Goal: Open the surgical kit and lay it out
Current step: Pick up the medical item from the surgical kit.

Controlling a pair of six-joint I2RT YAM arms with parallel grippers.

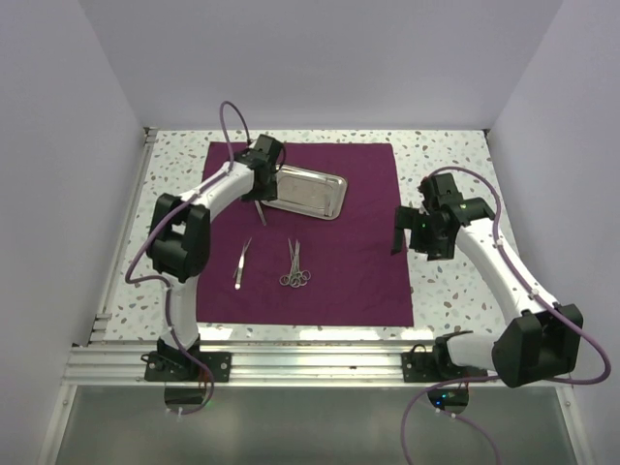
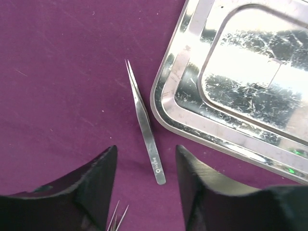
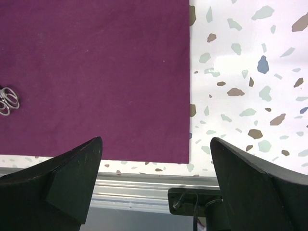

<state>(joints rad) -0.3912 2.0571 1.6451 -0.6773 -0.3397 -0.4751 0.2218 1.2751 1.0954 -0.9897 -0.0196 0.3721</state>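
Note:
The plum cloth [image 1: 349, 262] lies spread flat on the table. The steel tray [image 1: 308, 191] sits empty on its far part; it also shows in the left wrist view [image 2: 240, 82]. Straight tweezers [image 2: 146, 127] lie on the cloth just left of the tray, between my fingertips; they show in the top view [image 1: 260, 208]. My left gripper [image 2: 146, 149] hovers open over their blunt end, holding nothing. Curved tweezers [image 1: 240, 263] and two ring-handled scissors or forceps [image 1: 295, 266] lie mid-cloth. My right gripper [image 1: 399, 232] is open and empty over the cloth's right edge [image 3: 187, 96].
Speckled terrazzo table [image 3: 240, 72] surrounds the cloth. An aluminium rail [image 1: 310, 363] runs along the near edge with the arm bases. White walls enclose three sides. Ring handles [image 3: 7, 98] show at the right wrist view's left edge. Thin silver tips [image 2: 118, 219] lie between my left fingers.

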